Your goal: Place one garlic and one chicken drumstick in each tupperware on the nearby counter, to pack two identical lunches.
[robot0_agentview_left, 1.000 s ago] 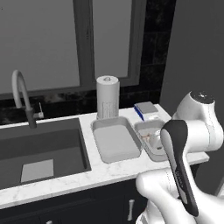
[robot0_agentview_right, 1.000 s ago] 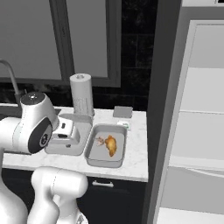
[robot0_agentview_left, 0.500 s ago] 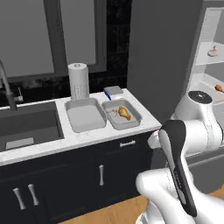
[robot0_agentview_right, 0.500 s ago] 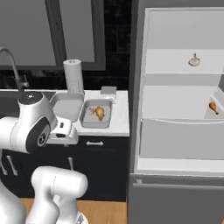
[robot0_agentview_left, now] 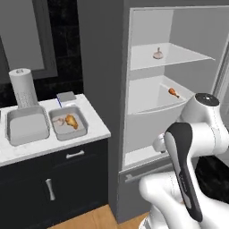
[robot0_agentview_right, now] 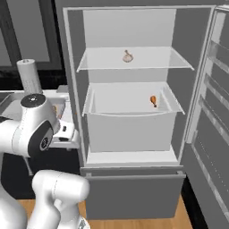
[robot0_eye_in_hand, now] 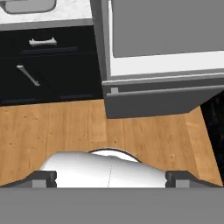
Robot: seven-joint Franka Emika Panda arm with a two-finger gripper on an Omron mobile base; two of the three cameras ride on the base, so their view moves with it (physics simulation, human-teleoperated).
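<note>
while unlabelled, garlic (robot0_agentview_right: pixel 128 56) on fridge shelf (robot0_agentview_right: pixel 134 65)

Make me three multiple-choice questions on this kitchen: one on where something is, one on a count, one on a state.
1. Where is the garlic in the fridge?
A. top shelf
B. bottom drawer
C. door rack

2. How many tupperwares on the counter hold food?
A. none
B. one
C. two

3. The gripper is:
A. shut on a drumstick
B. shut on garlic
C. open

Answers: 1 A, it sits on the upper shelf. 2 B, the right tupperware holds a drumstick and garlic; the left is bare. 3 C, fingertips stand wide apart, nothing between.
</note>
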